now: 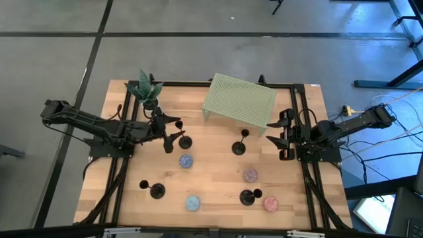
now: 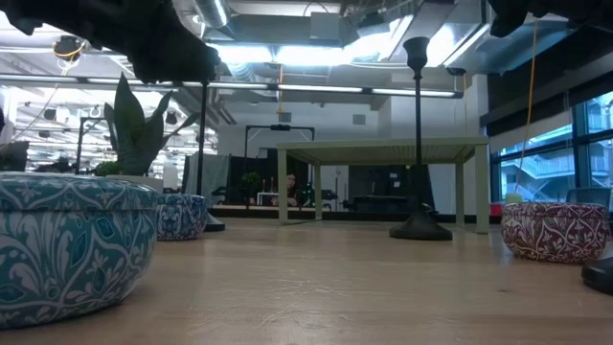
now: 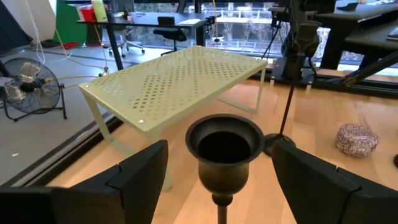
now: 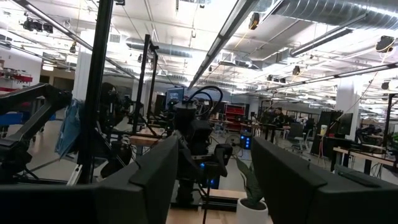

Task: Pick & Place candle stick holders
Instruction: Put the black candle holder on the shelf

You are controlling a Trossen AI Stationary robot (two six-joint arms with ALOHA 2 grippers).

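From above, the left gripper [image 1: 173, 130] sits over the table [image 1: 218, 198] at about ten o'clock from its centre, fingers spread around the top of a candle stick holder [image 1: 184, 141] without closing on it. A second holder [image 1: 239, 147] stands near the centre, just in front of the pale green perforated rack [image 1: 239, 100]; a third [image 1: 156, 190] is at seven o'clock and a fourth [image 1: 248, 196] at five o'clock. Four small patterned bowls lie among them, and a potted plant [image 1: 146, 88] stands at eleven o'clock. The right gripper [image 1: 279, 137] waits at three o'clock, fingers apart and empty.

At table level, a tall holder [image 2: 419, 134] stands upright before the rack [image 2: 383, 153], a teal bowl [image 2: 72, 244] close at nine o'clock.

The left wrist camera shows the holder's cup [image 3: 224, 152] between both fingers [image 3: 140, 171], with gaps on each side.

The right wrist camera shows its fingers [image 4: 155, 174] parted, nothing between.
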